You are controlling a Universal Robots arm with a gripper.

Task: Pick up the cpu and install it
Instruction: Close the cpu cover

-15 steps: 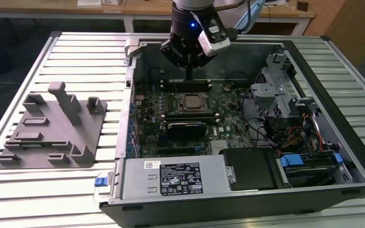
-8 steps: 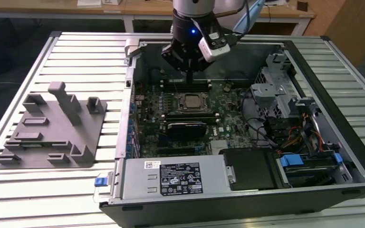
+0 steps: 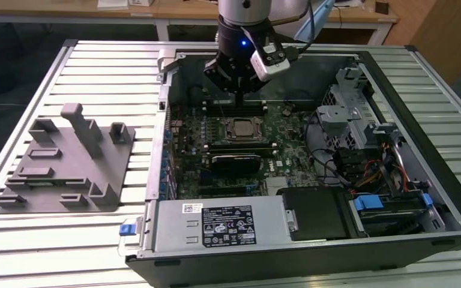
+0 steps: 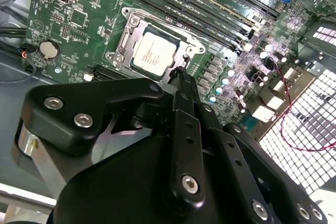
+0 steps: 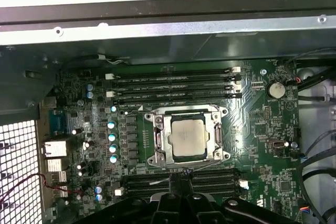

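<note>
Table (image 3: 94,72): slatted metal, seen in the exterior view with everything set on it.
Computer case (image 3: 446,198): black, laid open on its side, toward the exterior view's right.
Grey fixture (image 3: 62,162): placed flat on the table beside the case, on the exterior view's left, well apart from the arm.
Motherboard (image 3: 295,156): green, fixed inside the case. It is shown close up in both wrist views (image 5: 262,124) (image 4: 79,19), with long memory slots (image 5: 173,85) and a round coin cell (image 5: 275,88).
Label (image 3: 228,227): stuck on the power supply (image 3: 174,228) at the case edge nearest the camera. Its print cannot be made out.
Gripper (image 3: 235,97) (image 4: 180,72) (image 5: 181,174): held above the memory slots, just beside the socket frame (image 5: 157,140). The fingertips are seen pressed together, with nothing gripped.
Cpu (image 3: 242,128) (image 4: 153,53) (image 5: 188,137): seated in the socket frame, silvery top upward, untouched by the gripper.
</note>
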